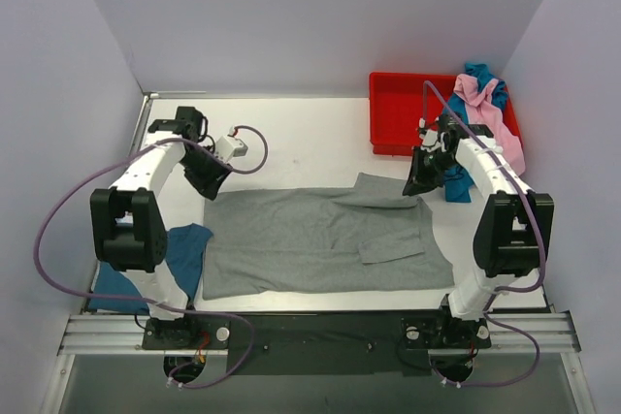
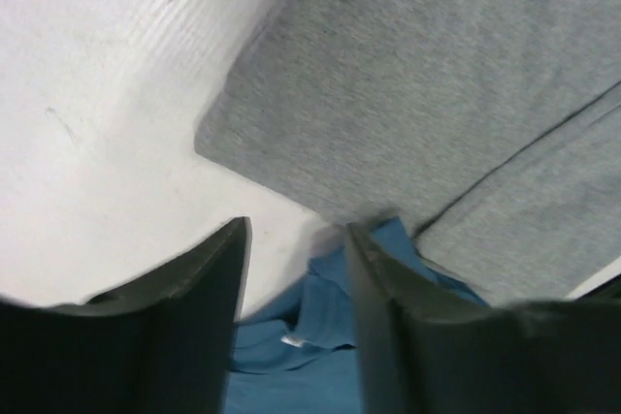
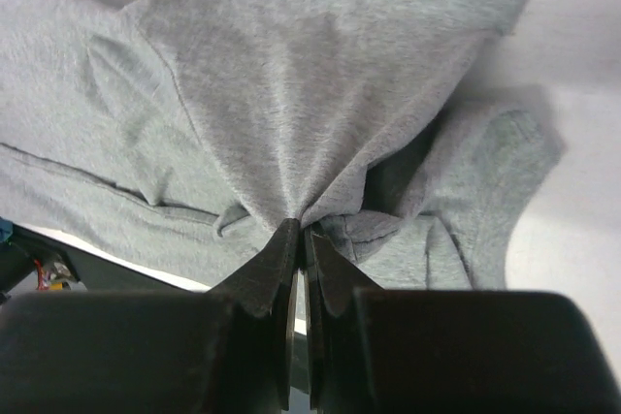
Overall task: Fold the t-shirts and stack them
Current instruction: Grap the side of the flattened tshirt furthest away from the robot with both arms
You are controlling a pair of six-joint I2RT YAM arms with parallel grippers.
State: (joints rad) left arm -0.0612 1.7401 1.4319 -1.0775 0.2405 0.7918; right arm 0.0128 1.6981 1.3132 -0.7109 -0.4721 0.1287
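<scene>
The grey t-shirt (image 1: 310,239) lies spread across the middle of the table, partly folded. My right gripper (image 1: 423,184) is shut on its far right corner; the wrist view shows the cloth (image 3: 310,94) bunched at the closed tips (image 3: 301,235). My left gripper (image 1: 212,184) hangs open and empty over the shirt's far left corner (image 2: 223,143), with its fingers (image 2: 374,278) apart. A teal-blue t-shirt (image 1: 160,264) lies crumpled at the near left and shows between the fingers (image 2: 310,336). A pink t-shirt (image 1: 490,113) and a darker blue one (image 1: 482,77) are heaped in the red bin.
The red plastic bin (image 1: 403,113) stands at the back right, just behind my right gripper. Blue cloth (image 1: 454,184) hangs over its front edge. White walls enclose the table on three sides. The arm cables loop on both sides.
</scene>
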